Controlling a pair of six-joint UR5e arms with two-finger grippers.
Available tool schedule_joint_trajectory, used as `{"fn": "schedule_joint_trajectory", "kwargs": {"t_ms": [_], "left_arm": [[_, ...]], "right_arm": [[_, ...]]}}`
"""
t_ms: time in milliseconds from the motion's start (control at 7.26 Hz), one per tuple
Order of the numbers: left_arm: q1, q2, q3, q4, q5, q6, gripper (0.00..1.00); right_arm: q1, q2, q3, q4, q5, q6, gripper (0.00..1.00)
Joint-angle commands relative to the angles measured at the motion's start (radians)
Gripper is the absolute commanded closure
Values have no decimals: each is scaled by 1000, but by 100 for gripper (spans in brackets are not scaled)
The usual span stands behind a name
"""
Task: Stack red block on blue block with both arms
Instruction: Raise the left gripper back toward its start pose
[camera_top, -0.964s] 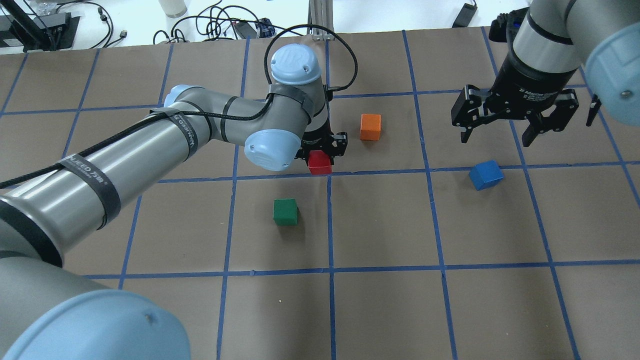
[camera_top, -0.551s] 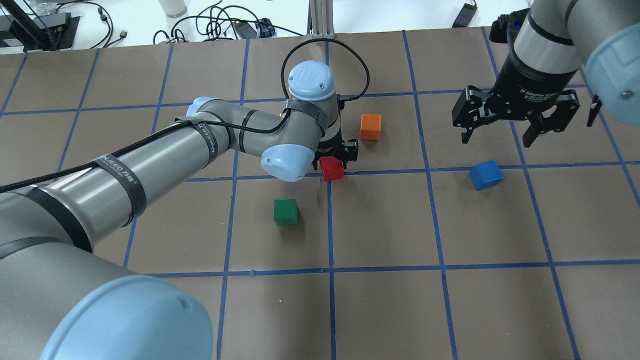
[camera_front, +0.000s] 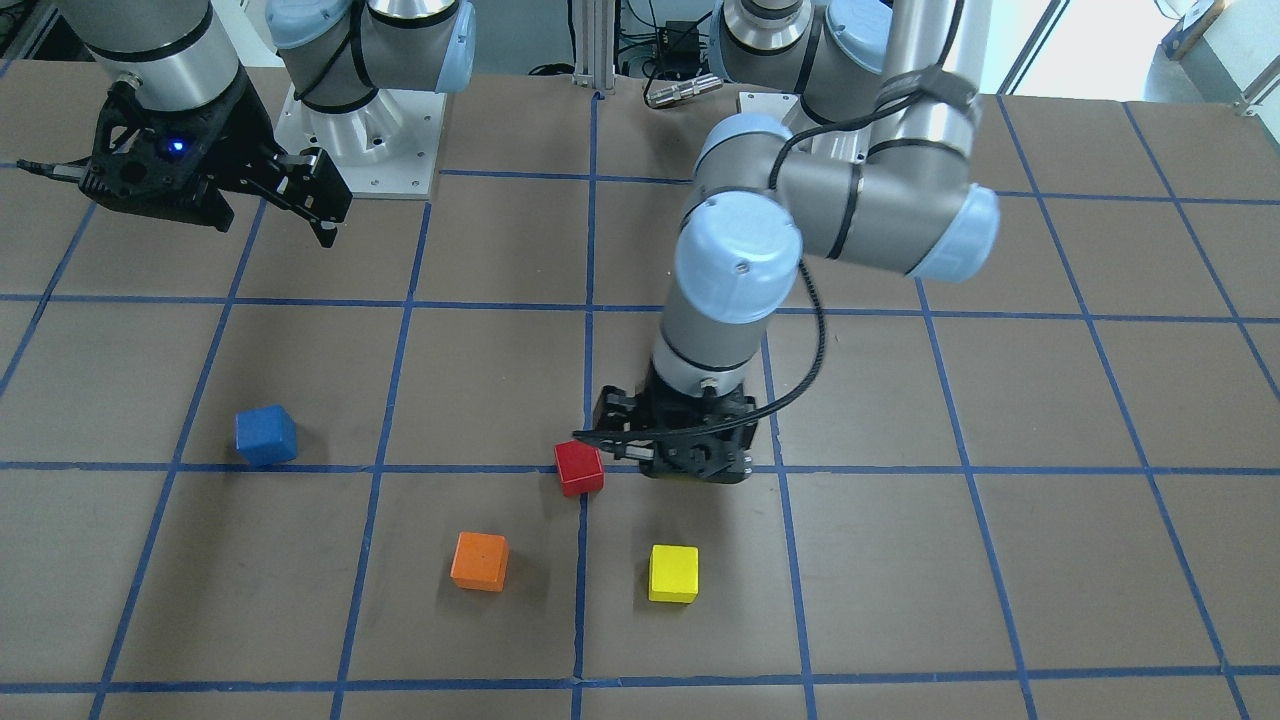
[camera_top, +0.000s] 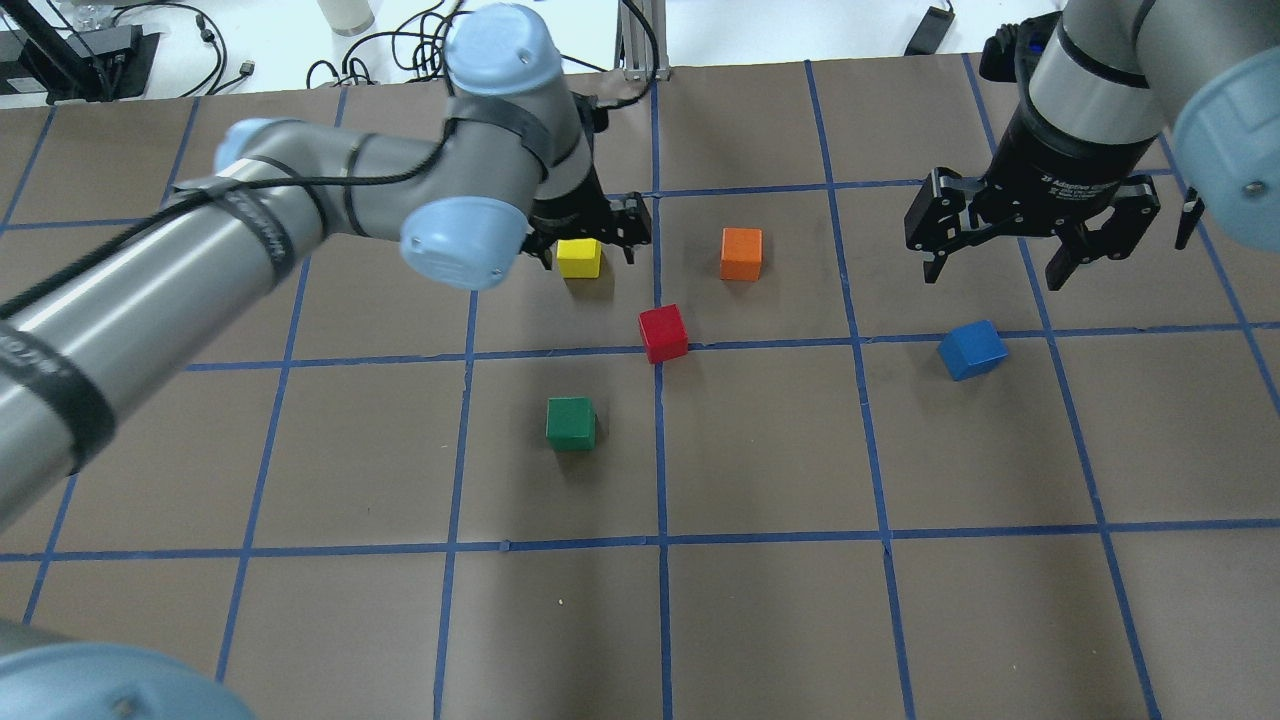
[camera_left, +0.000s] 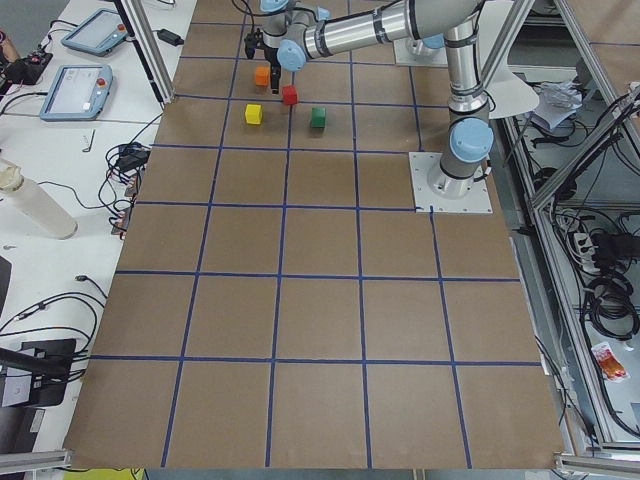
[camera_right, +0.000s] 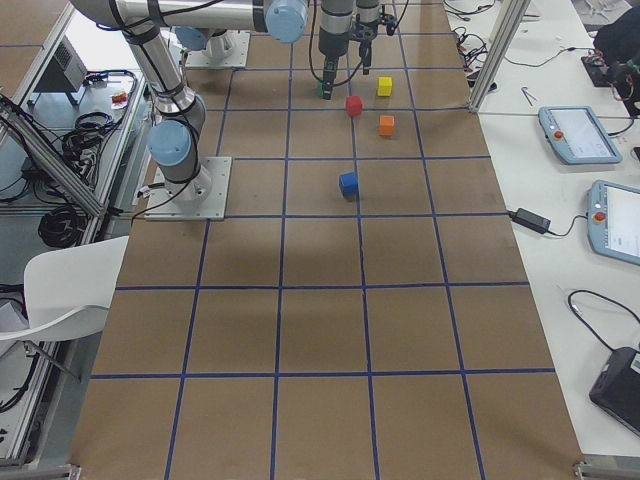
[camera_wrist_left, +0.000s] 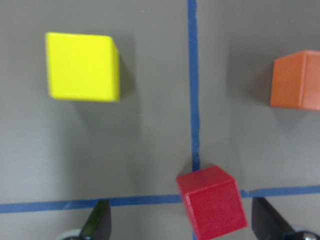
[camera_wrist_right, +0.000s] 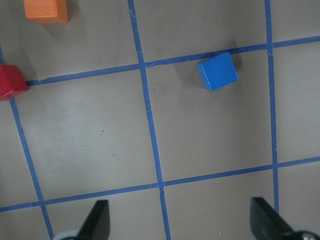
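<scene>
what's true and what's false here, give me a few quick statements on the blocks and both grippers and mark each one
1. The red block lies on the table, held by neither gripper. True.
2. The red block is stacked on the blue block. False: the two lie well apart, and nothing is on the blue block.
3. The right gripper is open and empty. True.
4. The left gripper is shut on the yellow block. False: its wrist view shows the fingers spread, and the yellow block lies free on the table.
5. The orange block touches the red block. False: bare table shows between them.
</scene>
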Motion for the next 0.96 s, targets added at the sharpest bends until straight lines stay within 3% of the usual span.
{"fn": "schedule_joint_trajectory", "kwargs": {"t_ms": [0,275,413,826], "left_arm": [[167,159,7,-255,27,247,0],[220,281,10,-342,36,310,0],[211,327,19,-362,33,303,0],[221,311,72,-426,42,267,0]], "right_arm": [[-3,1,-1,-10,4,16,0],[-1,17,2,-57,6,-2,0],[-3,44,2,-161,0,0,0],[-1,93,23,-170,3,0,0]]}}
